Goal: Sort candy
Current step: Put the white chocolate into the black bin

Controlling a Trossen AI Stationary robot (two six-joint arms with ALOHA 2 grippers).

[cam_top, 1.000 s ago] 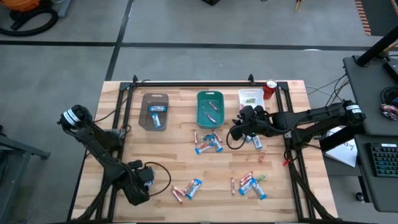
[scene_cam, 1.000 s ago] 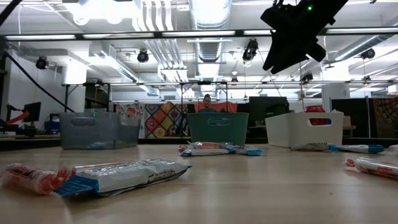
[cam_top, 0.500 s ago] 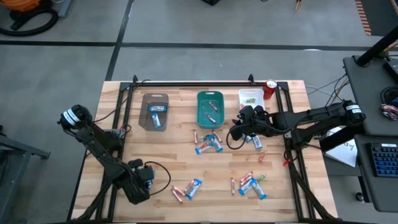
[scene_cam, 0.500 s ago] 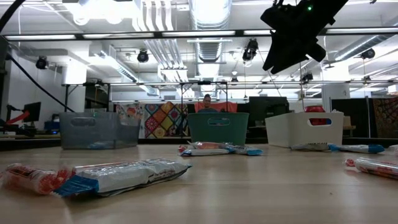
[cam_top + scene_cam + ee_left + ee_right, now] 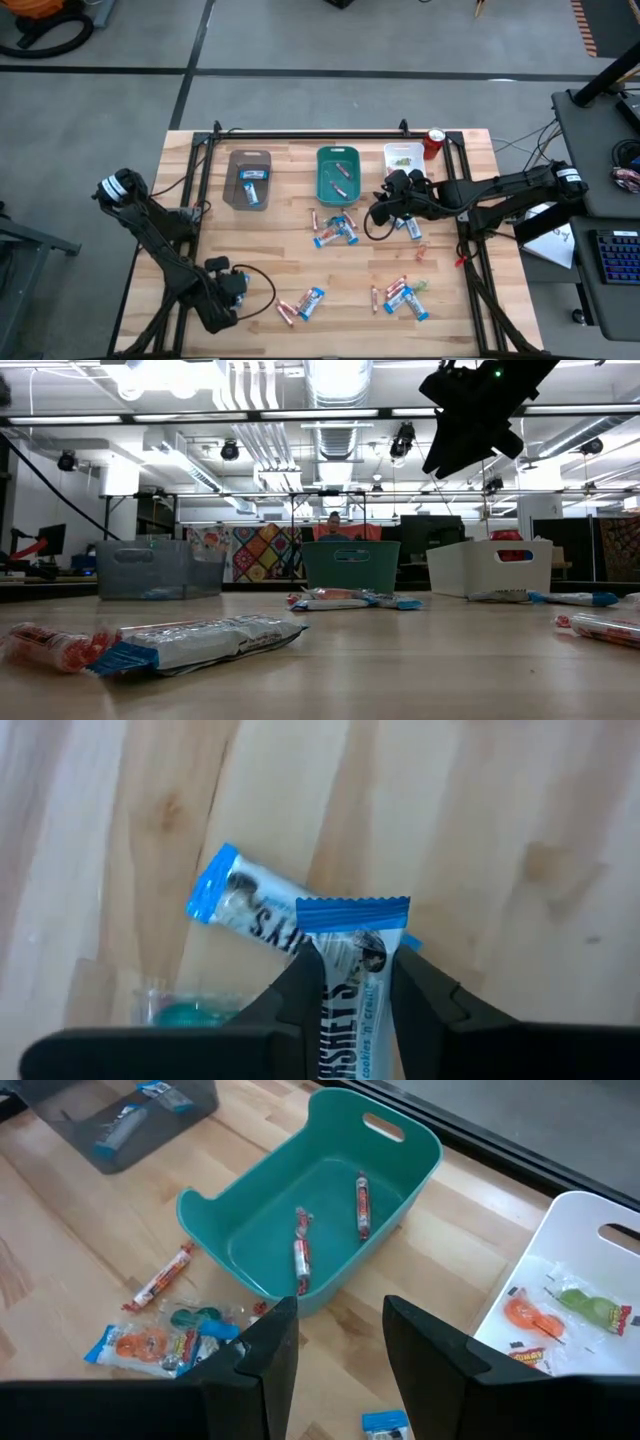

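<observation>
My left gripper (image 5: 355, 985) is at the table's near left (image 5: 222, 292), shut on a blue-and-white candy bar (image 5: 352, 945). Below it, a second blue-and-white bar (image 5: 240, 900) and a small green piece (image 5: 185, 1010) lie flat on the wood. My right gripper (image 5: 340, 1345) hangs open and holds nothing, high up by the teal tray (image 5: 330, 1210) near the far right (image 5: 388, 210). More candy lies in loose groups on the table (image 5: 335, 228) (image 5: 402, 292) (image 5: 300, 305). My left gripper pinches the bar between its two fingers (image 5: 300, 995), one on each long edge of the wrapper (image 5: 335, 990). The fingers come from above, pointing steeply down, and lie along the bar. The bar's blue crimped end (image 5: 352, 905) sticks out past the fingertips, over the second bar.
Three trays stand in a row at the far side: a brown one (image 5: 248, 178) with blue bars, the teal one (image 5: 338, 172) with red sticks, and a white one (image 5: 403, 156) with small pieces. A red can (image 5: 434, 142) stands beside it. Black rails (image 5: 300, 133) frame the table.
</observation>
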